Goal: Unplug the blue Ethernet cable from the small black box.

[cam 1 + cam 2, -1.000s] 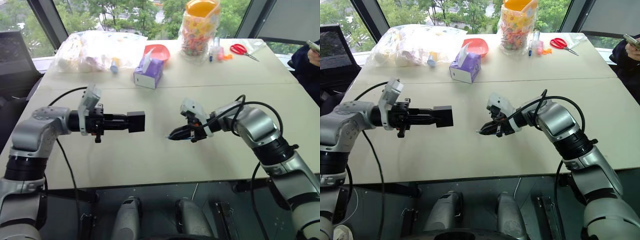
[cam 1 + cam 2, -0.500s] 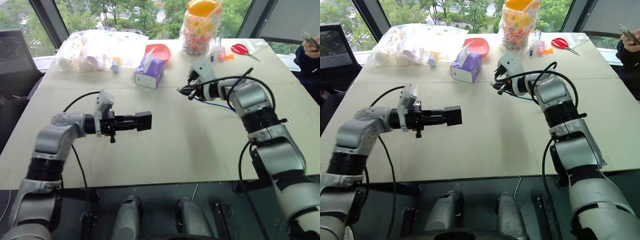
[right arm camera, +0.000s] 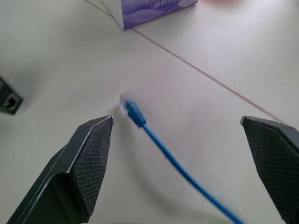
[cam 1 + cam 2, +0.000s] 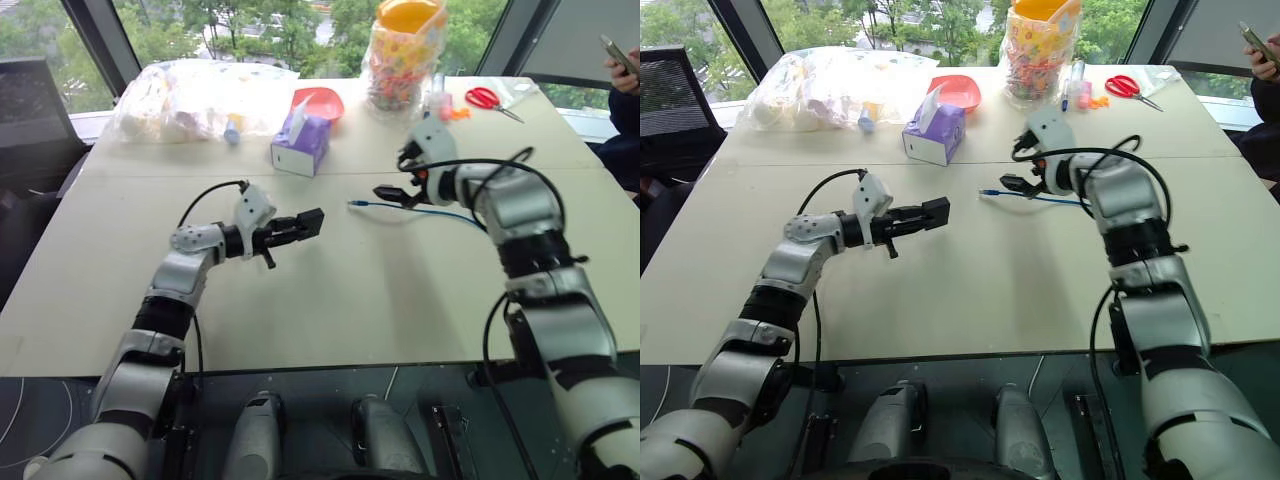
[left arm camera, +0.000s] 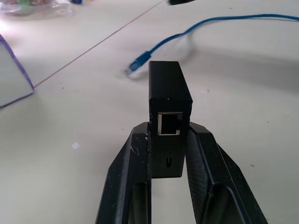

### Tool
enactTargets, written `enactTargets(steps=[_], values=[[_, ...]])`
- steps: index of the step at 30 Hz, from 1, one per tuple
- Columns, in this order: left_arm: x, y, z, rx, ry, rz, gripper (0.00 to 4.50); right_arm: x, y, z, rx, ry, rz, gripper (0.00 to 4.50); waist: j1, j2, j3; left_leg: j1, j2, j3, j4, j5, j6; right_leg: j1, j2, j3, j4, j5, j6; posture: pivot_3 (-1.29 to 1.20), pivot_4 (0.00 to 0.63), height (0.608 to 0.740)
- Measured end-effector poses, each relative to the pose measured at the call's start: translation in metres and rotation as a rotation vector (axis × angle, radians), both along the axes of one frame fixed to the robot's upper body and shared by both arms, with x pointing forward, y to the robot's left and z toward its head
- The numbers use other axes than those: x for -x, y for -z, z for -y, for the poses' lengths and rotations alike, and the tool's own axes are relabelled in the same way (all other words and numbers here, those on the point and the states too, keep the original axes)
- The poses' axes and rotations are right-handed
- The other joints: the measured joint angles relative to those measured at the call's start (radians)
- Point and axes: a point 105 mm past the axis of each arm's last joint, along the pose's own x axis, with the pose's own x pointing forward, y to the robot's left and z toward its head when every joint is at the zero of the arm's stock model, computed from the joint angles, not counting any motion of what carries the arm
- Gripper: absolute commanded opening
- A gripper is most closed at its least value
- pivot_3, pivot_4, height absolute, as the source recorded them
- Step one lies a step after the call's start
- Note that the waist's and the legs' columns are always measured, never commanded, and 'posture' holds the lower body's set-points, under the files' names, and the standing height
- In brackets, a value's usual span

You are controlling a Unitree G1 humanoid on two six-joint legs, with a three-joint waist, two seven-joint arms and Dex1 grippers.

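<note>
No readable writing on any item. Far left on table [image 4: 330,290]: clear plastic bag [image 4: 190,95] holding mixed small items. Left gripper [image 4: 300,226] clenched on small black box [image 5: 169,100], held above table, empty socket showing. Purple tissue box [image 4: 300,143] far centre, red bowl [image 4: 322,101] behind. Blue Ethernet cable [image 3: 161,147] lies loose on table, plug between box and right gripper [image 4: 392,193]; right fingers spread wide, empty, just above cable. Far right: jar [image 4: 402,55] of colourful pieces, red scissors [image 4: 485,99].

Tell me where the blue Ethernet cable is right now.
The blue Ethernet cable lies loose on the table, its plug end pointing toward the small black box held in the left gripper, and the open right gripper hovers above it.
</note>
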Motion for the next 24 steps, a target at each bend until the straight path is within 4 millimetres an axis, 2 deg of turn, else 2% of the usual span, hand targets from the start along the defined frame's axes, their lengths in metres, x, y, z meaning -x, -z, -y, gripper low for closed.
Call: enactTargets(steps=[4,6,10,13,14,20,24], values=[[-0.01,0.008,0.016,0.027,-0.038,0.0,0.44,0.03,0.025,-0.005,-0.017,-0.02,-0.073,4.47,-0.005,0.0,0.0,0.0,0.0,0.0,0.0,0.0,0.0,0.0,0.0,0.0,0.0,0.0,0.0,0.0,0.15,0.735],[-0.01,0.015,0.016,0.019,-0.044,-0.006,1.49,0.035,0.026,-0.004,-0.02,0.0,-0.085,4.5,-0.01,0.0,0.0,0.001,0.0,0.0,0.0,0.0,0.0,0.0,0.0,0.0,0.001,0.0,0.0,0.0,0.15,0.735],[-0.011,0.033,0.005,-0.031,-0.07,-0.051,3.15,0.041,0.011,-0.005,-0.037,0.019,-0.045,4.5,-0.007,0.0,0.0,0.003,0.0,-0.001,-0.001,0.0,0.0,0.0,0.001,0.0,0.003,0.0,0.0,0.0,0.15,0.735],[-0.01,0.034,-0.002,-0.046,-0.067,-0.056,4.35,0.05,0.011,-0.007,-0.045,0.018,-0.052,4.5,-0.005,0.0,0.0,0.003,0.0,-0.001,-0.001,0.0,0.0,0.0,0.0,0.0,0.002,0.0,0.0,0.0,0.15,0.735],[-0.01,0.035,-0.005,-0.049,-0.068,-0.056,4.47,0.052,0.013,-0.008,-0.049,0.013,-0.062,4.5,-0.004,0.0,0.0,0.002,0.0,-0.001,0.0,0.0,0.0,0.0,0.0,0.0,0.002,0.0,0.0,0.0,0.15,0.735],[0.0,0.032,-0.021,-0.033,-0.065,-0.078,4.47,0.069,0.019,-0.01,-0.047,-0.021,-0.104,4.5,-0.005,0.0,0.0,0.002,0.0,-0.001,-0.001,0.0,0.0,0.0,0.0,0.0,0.002,-0.001,-0.002,0.0,0.15,0.735],[0.014,0.019,-0.048,-0.034,-0.075,-0.086,4.47,0.086,0.027,-0.007,-0.029,-0.073,-0.136,4.5,-0.008,0.0,0.0,0.003,0.001,-0.001,-0.001,0.0,0.0,0.0,0.0,0.0,0.002,-0.002,-0.003,0.0,0.15,0.735]])
